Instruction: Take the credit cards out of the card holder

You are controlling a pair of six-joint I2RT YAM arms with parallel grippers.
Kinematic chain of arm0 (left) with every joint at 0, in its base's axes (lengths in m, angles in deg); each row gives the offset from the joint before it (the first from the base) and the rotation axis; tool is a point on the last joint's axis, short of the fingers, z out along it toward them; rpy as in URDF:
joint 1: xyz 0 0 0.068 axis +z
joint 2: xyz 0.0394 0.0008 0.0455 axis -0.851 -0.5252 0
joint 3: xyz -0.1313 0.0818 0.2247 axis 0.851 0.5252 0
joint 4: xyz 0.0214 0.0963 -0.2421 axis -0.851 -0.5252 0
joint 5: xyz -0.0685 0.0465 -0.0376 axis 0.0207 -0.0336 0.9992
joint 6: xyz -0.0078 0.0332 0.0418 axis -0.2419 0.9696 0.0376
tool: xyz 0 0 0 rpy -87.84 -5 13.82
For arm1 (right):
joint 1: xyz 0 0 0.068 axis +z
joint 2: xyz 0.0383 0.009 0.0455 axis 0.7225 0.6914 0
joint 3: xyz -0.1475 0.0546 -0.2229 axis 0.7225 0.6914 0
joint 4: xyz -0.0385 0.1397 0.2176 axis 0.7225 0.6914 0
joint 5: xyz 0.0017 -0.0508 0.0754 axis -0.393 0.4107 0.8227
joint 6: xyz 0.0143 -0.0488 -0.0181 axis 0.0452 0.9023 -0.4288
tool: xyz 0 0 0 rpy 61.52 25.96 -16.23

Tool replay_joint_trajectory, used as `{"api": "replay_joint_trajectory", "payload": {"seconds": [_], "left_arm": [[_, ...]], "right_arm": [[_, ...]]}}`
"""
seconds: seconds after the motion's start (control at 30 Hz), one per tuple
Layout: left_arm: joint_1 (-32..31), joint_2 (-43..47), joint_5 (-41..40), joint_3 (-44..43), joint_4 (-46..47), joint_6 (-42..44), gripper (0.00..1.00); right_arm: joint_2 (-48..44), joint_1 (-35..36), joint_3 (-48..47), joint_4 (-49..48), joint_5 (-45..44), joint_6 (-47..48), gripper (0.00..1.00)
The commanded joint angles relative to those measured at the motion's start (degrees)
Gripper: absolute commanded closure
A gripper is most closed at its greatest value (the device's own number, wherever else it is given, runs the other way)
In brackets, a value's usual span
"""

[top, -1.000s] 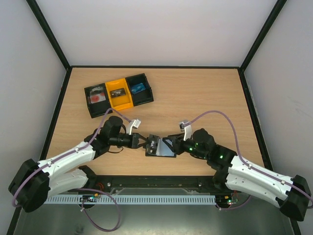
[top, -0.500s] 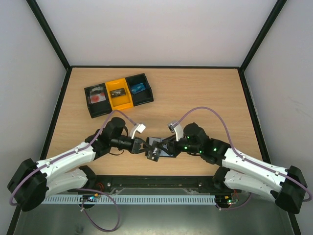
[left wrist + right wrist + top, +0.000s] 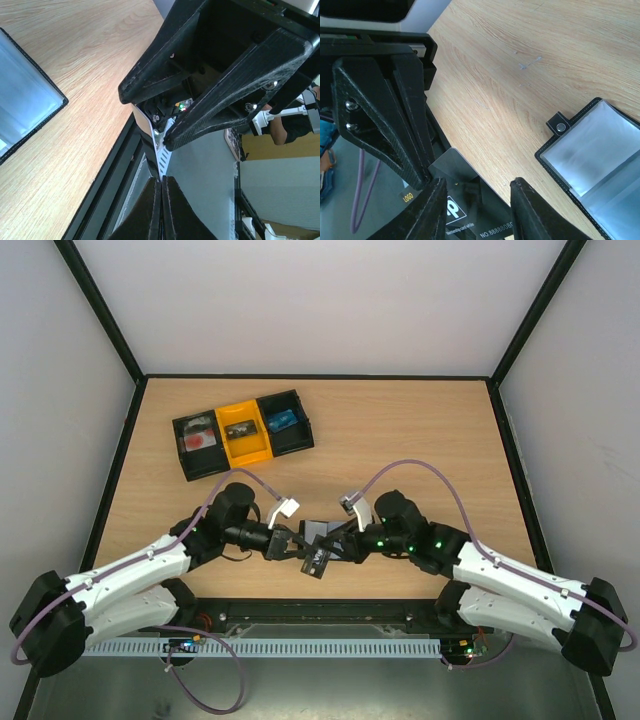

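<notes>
As left gripper (image 3: 161,192) clenches credit card (image 3: 470,217) corner, card slants lengthwise inside parted right gripper (image 3: 479,184); hold unclear.

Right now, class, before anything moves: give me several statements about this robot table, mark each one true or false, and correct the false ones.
1. The wallet lies open on the table. True.
2. The left gripper is wide open. False: its fingers are shut on the edge of a dark card.
3. The tray has a yellow middle compartment. True.
4. The card is tucked inside the wallet. False: it is out of the wallet, held between the two grippers near the table's front edge.
5. The right gripper has its fingers apart, with the card between them. True.
</notes>
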Motion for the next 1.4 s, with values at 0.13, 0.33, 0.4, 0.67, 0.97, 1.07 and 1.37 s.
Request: {"api": "replay_joint_trajectory", "payload": {"seconds": [0.13, 0.33, 0.4, 0.67, 0.97, 1.07, 1.37], "left_arm": [[-0.6, 0.9, 1.1, -1.1, 1.6, 0.5, 0.97], [-0.6, 0.9, 1.0, -1.1, 1.5, 0.7, 0.97], [-0.7, 0.9, 0.9, -1.1, 1.6, 0.6, 0.97], [-1.0, 1.3, 1.1, -0.7, 2.3, 0.2, 0.97], [-1.1, 1.4, 0.7, -0.6, 2.4, -0.1, 0.97], [-1.1, 1.8, -1.2, -0.9, 1.5, 0.0, 0.9], [0.3, 9.3, -15.3, 0.3, 5.6, -8.5, 0.26]], "right_arm": [[-3.0, -0.2, -3.2, 4.1, -2.8, 1.2, 0.55], [-3.0, -0.3, -4.8, 6.3, -2.2, 2.6, 0.5], [-2.6, -0.4, -4.9, 6.1, -1.3, 2.1, 0.49], [0.3, -0.6, -3.6, 3.2, 6.1, 1.4, 0.53], [-2.0, -2.1, -2.5, 1.5, 8.2, 0.6, 0.87], [-3.1, -2.7, -1.9, 0.8, 8.2, 0.1, 0.98], [-5.0, -4.0, 4.2, -13.3, 5.8, -11.1, 0.98]]}}
